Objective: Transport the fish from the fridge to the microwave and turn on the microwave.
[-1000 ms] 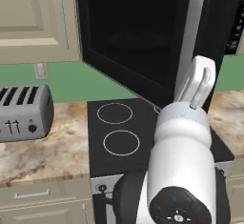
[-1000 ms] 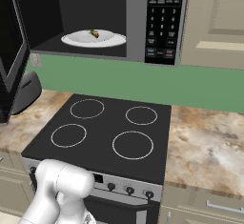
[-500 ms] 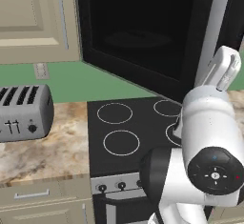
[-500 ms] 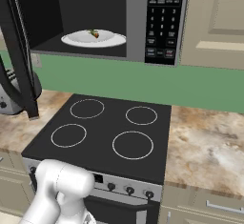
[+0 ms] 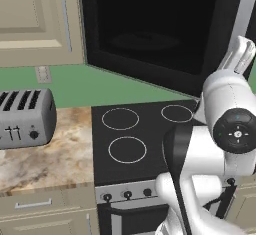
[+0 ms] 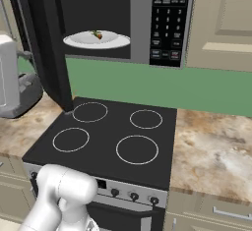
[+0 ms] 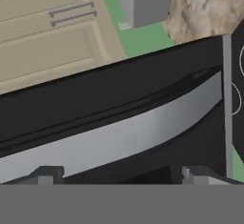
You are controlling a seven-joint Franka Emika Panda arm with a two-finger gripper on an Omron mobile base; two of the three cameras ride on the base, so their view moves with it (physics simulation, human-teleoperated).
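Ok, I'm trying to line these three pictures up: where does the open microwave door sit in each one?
Left base view: the microwave door is the big dark panel across the upper middle.
Right base view: it stands nearly edge-on at the upper left.
Hand view: it crosses the picture as a slanted dark band with a silver handle.
Shared landmark: the cooktop with its white rings.

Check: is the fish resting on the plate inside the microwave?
Touching. The right base view shows the fish lying on the white plate in the open microwave, with no gap under it.
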